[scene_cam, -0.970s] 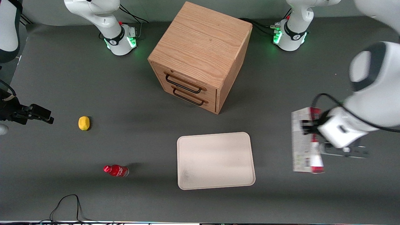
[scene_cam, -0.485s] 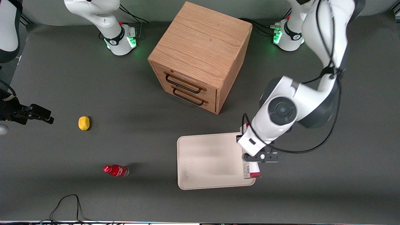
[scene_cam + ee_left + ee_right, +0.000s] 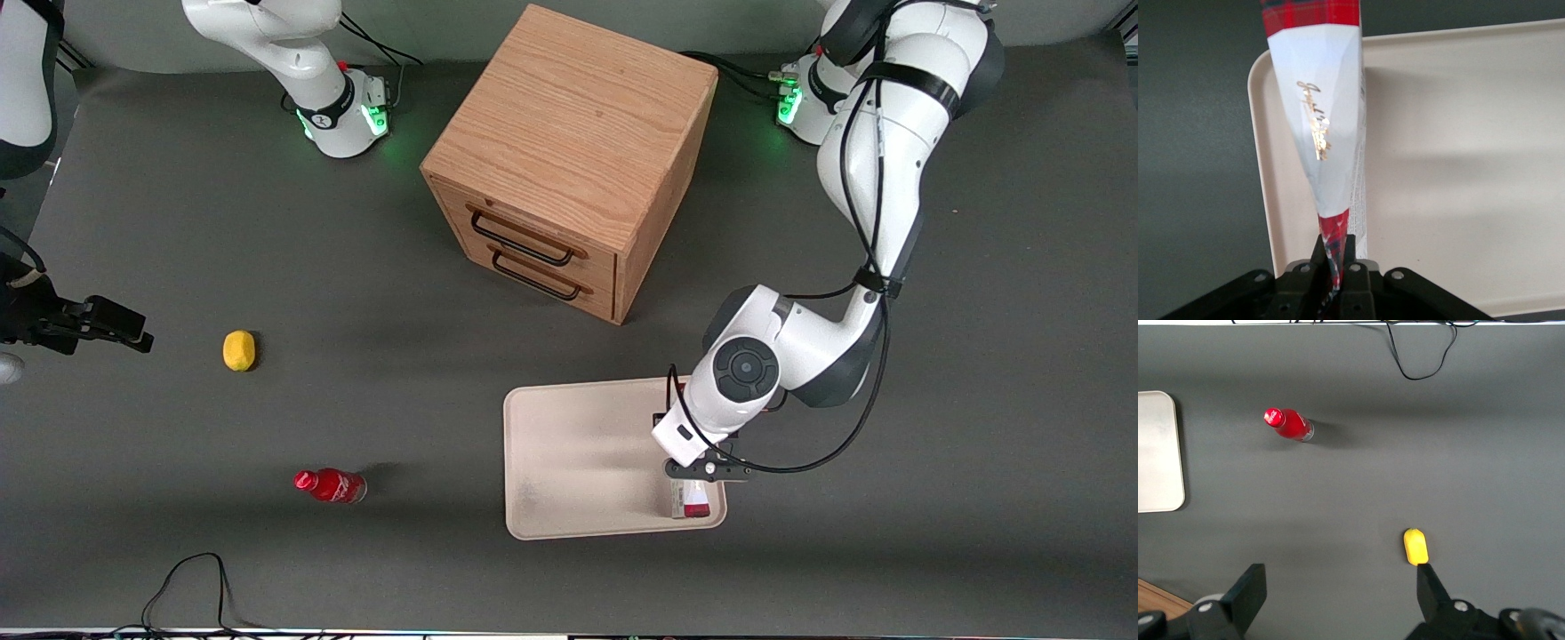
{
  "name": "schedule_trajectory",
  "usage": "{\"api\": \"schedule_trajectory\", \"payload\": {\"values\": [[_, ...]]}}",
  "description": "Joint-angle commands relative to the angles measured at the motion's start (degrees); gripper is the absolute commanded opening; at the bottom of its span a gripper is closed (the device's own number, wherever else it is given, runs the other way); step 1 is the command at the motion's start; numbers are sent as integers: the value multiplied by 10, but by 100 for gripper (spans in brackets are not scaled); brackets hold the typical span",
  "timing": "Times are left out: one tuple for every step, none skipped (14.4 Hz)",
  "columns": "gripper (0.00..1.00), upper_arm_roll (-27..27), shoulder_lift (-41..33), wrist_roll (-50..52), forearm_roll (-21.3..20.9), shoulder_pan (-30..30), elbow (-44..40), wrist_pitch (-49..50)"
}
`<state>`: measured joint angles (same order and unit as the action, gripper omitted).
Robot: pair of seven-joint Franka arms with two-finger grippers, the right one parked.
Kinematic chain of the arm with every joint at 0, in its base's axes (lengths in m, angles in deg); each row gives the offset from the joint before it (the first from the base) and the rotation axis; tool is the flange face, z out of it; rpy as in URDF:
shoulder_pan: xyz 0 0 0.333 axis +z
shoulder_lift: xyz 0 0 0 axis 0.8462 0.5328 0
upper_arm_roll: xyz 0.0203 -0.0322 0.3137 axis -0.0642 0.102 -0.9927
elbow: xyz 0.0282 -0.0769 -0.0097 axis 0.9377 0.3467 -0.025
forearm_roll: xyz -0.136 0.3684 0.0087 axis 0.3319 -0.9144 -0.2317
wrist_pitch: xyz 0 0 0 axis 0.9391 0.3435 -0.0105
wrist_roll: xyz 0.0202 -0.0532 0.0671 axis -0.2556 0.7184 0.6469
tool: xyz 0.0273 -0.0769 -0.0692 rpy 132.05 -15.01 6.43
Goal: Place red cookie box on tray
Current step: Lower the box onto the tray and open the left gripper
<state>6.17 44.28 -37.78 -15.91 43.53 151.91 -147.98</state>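
Over the tray (image 3: 578, 444), red cookie box (image 3: 692, 501) is being held edge-on by gripper (image 3: 1335, 250), fingers clamped tight on its narrow end, prob. for lowering w/o tipping.

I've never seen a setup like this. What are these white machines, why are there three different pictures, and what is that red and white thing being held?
They are two robot arms bolted to a grey table. One picture looks down from the front; the other two come from cameras on the arms' wrists. The working arm's gripper is shut on the red cookie box, holding it on edge over the cream tray, near the tray's end toward the working arm. Elsewhere on the table stand a wooden drawer cabinet, a small red bottle and a yellow lemon-like thing.
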Motion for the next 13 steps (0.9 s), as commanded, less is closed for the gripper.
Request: {"api": "schedule_trajectory", "payload": {"values": [[0, -11, -15, 20, -12, -9, 16, 0], [0, -10, -15, 30, -12, -9, 19, 0], [0, -11, -15, 32, -13, -9, 20, 0], [0, -11, -16, 33, -13, -8, 26, 0], [0, -11, -16, 34, -13, -8, 30, -1], [0, -11, -16, 34, -12, -8, 31, -1], [0, -11, -16, 33, -12, -8, 32, -1], [22, -15, -16, 33, -13, -7, 32, -1], [99, -22, -19, 31, -15, -8, 35, -3], [100, -24, -22, 25, -14, -8, 39, -5], [100, -25, -23, 25, -14, -8, 41, -12], [100, -28, -27, 25, -14, -8, 48, -20], [100, -30, -30, 28, -14, -8, 54, -26]]}}
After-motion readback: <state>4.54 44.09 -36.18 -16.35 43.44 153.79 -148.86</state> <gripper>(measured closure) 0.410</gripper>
